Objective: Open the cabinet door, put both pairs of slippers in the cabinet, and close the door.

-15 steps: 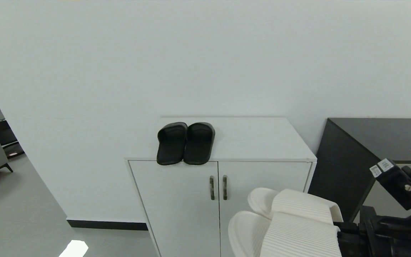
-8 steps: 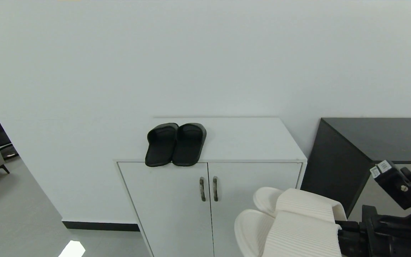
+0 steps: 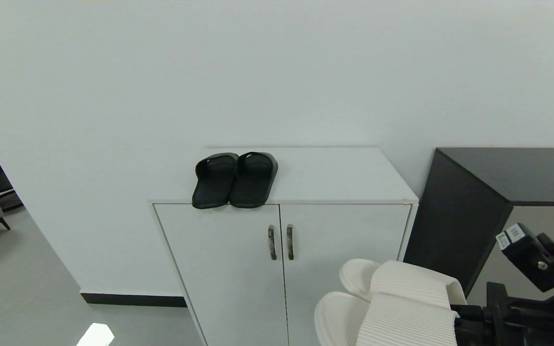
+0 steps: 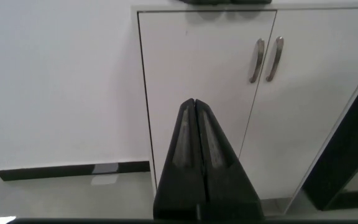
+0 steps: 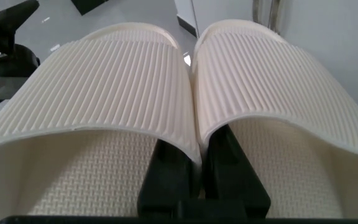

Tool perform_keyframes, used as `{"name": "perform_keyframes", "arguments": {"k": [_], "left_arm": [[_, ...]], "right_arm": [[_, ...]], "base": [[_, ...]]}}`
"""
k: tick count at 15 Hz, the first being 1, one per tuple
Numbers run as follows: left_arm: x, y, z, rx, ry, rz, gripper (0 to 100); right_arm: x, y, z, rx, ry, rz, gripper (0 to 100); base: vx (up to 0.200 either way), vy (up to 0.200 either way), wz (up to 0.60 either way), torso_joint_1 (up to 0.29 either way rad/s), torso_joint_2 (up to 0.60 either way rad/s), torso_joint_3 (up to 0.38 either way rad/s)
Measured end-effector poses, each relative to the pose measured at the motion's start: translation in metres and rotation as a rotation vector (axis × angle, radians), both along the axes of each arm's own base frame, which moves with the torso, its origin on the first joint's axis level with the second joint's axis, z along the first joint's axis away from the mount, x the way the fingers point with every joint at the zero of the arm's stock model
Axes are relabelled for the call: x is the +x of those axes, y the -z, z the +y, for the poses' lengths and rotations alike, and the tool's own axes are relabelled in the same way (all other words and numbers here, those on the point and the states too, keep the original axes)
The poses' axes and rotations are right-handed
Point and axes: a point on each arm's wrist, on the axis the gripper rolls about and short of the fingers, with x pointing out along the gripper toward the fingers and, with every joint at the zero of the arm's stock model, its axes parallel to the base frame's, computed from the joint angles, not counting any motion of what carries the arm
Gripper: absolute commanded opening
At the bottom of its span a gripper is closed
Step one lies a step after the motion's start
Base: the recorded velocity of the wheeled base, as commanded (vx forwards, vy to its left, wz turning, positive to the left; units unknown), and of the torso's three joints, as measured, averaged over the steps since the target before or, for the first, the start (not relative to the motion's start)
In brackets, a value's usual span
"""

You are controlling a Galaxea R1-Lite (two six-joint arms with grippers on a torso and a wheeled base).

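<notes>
Head view: the cabinet (image 3: 344,250) is closed. The black slippers (image 3: 233,180) sit at the front edge of its top, where a jolt could tip them off. The white slippers (image 3: 392,302) hang low before the right door and may block its swing.

Left wrist view: the left pincer (image 4: 195,134) is pressed together and empty, facing the handles (image 4: 265,59). Unwidened, it would likely glance off.

Right wrist view: the right pincer (image 5: 197,168) pinches both inner strap walls, and the soft straps could slide free.
</notes>
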Motion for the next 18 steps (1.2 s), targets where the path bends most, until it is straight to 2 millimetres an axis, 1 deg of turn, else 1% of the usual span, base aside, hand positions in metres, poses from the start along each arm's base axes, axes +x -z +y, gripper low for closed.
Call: {"name": "perform_keyframes", "arguments": {"k": [1,10,18], "left_arm": [[0.0000,0.0000,0.0000,-0.001,0.001,0.000,100],[0.0000,0.0000,0.0000,-0.001,0.001,0.000,100],[0.0013,-0.0016,0.0001,0.043,-0.003,0.013,100]], "right_arm": [[-0.0001,0.0006,-0.0002,-0.001,0.000,0.001,0],[-0.0009,0.0028,-0.0010,-0.006,0.000,0.006,0],[-0.0010,0.0037,-0.0007,-0.005,-0.005,0.007,0]], "base": [[0.000,0.000,0.00,-0.203,0.51,0.281],[0.000,0.000,0.00,-0.207,0.49,0.288],[0.000,0.000,0.00,-0.159,0.47,0.302]]}}
